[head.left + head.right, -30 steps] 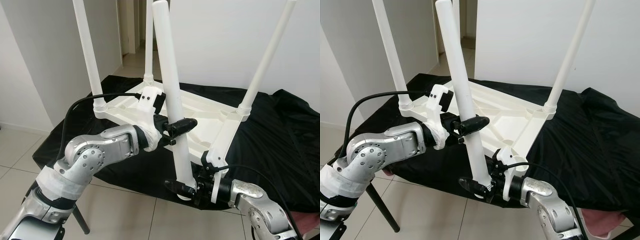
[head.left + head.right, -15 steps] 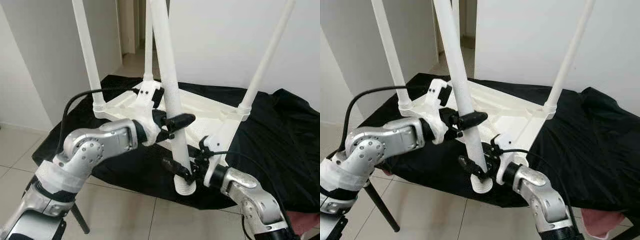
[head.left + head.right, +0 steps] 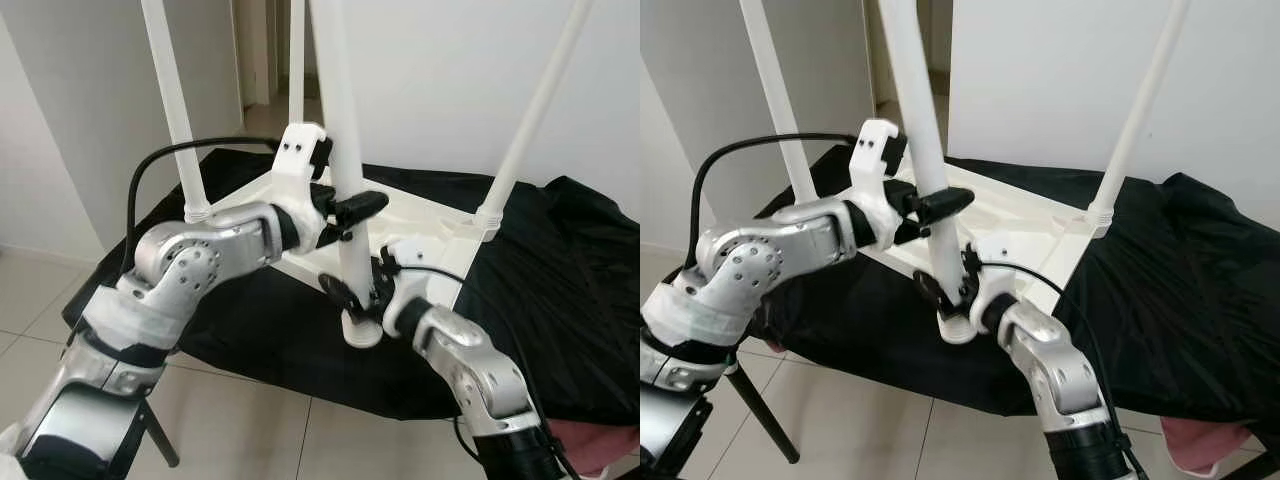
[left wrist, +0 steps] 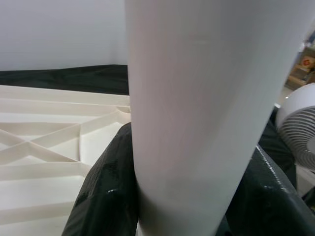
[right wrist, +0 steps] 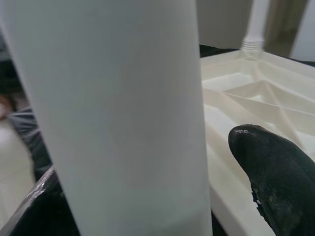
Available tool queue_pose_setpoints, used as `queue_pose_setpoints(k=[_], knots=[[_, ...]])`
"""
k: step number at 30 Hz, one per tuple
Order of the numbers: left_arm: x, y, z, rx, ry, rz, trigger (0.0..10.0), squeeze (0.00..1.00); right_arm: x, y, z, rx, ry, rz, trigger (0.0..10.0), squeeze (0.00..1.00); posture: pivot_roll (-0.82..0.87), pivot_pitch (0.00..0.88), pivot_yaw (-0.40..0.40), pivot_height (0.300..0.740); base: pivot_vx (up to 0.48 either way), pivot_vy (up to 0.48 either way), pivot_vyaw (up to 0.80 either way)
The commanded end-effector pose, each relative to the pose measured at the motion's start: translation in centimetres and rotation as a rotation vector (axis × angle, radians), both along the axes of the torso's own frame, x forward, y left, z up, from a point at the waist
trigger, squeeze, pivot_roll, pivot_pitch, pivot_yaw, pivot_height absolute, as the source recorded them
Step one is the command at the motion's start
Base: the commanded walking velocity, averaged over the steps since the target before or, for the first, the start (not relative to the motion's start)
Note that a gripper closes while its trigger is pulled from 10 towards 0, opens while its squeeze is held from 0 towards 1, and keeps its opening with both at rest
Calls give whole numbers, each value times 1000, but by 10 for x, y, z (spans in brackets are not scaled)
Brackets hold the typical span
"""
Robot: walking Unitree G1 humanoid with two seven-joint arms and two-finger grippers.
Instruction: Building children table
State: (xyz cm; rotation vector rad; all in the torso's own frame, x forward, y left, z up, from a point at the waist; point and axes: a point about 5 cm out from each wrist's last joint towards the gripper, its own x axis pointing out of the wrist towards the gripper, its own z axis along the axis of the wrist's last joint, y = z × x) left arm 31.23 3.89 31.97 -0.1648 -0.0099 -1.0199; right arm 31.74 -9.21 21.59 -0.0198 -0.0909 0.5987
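A white table top lies upside down on a black cloth, with three white legs standing up from its corners. Both grippers hold a fourth, loose white leg almost upright. My left gripper is shut on it at mid-height; in the left wrist view the leg sits between the black fingers. My right gripper is shut on it just above its flared lower end, which hangs over the cloth by the top's near edge. The right wrist view has the leg beside a finger.
The cloth-covered stand ends just in front of the leg's lower end, with tiled floor below. White walls stand behind, and a doorway opens at the back left. A white fan appears in the left wrist view.
Both arms have carried the loose leg away from me and up. Its lower end went from over the floor past the cloth's edge to over the cloth beside the table top.
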Motion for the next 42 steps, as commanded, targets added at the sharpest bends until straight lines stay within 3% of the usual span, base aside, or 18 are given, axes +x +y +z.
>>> queue_pose_setpoints(k=[1, 9, 11, 13, 14, 15, 17, 18, 19, 20, 21, 32, 33, 34, 37, 38, 42], knots=[[-8, -14, 6, -13, -54, -197, 10000, 0, 5, 6, -1, -25, -1, -54, 10000, 0, 10, 68, 13, 740, 0, 0, 0], [-3, -22, 10, -24, -81, -136, 10000, 0, 11, 15, 0, -69, -28, -135, 10000, 0, 14, 77, 15, 740, 0, 0, 0], [-2, -25, 12, -40, -85, -121, 10000, 0, 14, 15, 1, -78, -38, -189, 8784, 0, 18, 81, 17, 740, 0, 0, 0], [0, -26, 14, -51, -86, -110, 10000, 0, 16, 15, 2, -67, -38, -216, 6510, 0, 18, 81, 19, 740, 0, 0, 0], [0, -26, 14, -51, -86, -110, 10000, 0, 16, 15, 2, -67, -38, -216, 6510, 0, 18, 81, 19, 740, 0, 0, 0], [0, -27, 15, -53, -89, -109, 10000, 0, 17, 15, 3, -64, -42, -230, 4980, 0, 18, 81, 19, 740, 0, 0, 0], [0, -27, 15, -53, -89, -109, 10000, 0, 17, 15, 3, -64, -42, -230, 4980, 0, 18, 81, 19, 740, 0, 0, 0], [0, -28, 15, -56, -92, -108, 10000, 0, 18, 14, 4, -55, -40, -248, 2863, 0, 20, 82, 19, 740, 0, 0, 0], [0, -28, 15, -56, -92, -108, 10000, 0, 18, 14, 4, -55, -40, -248, 2863, 0, 20, 82, 19, 740, 0, 0, 0], [1, -29, 16, -59, -95, -110, 10000, 0, 20, 13, 5, -47, -39, -267, 1882, 0, 20, 83, 20, 740, 0, 0, 0], [1, -30, 17, -63, -96, -112, 10000, 0, 21, 12, 5, -39, -39, -285, 0, 0, 19, 83, 22, 740, 0, 0, 0], [-2, -35, 20, -66, -136, -138, 10000, 0, 25, 4, 6, -13, -35, -352, 0, 0, 20, 89, 25, 740, 0, 0, 0], [-3, -35, 20, -63, -146, -144, 10000, 0, 25, 3, 5, -12, -29, -361, 5451, 0, 22, 91, 25, 740, 0, 0, 0], [-4, -35, 20, -63, -153, -148, 10000, 0, 25, 3, 5, -10, -26, -369, 10000, 0, 22, 91, 25, 740, 0, 0, 0], [-4, -35, 20, -66, -155, -153, 10000, 0, 25, 2, 4, -5, -23, -375, 10000, 0, 22, 92, 25, 740, 0, 0, 0], [-5, -35, 20, -79, -145, -158, 10000, 1000, 26, 1, 4, 2, -19, -385, 10000, 0, 22, 94, 26, 740, 0, 0, 0], [-6, -35, 21, -95, -137, -176, 10000, 1000, 27, -1, 4, 22, -10, -404, 10000, 0, 22, 94, 26, 740, 0, 0, 0]])
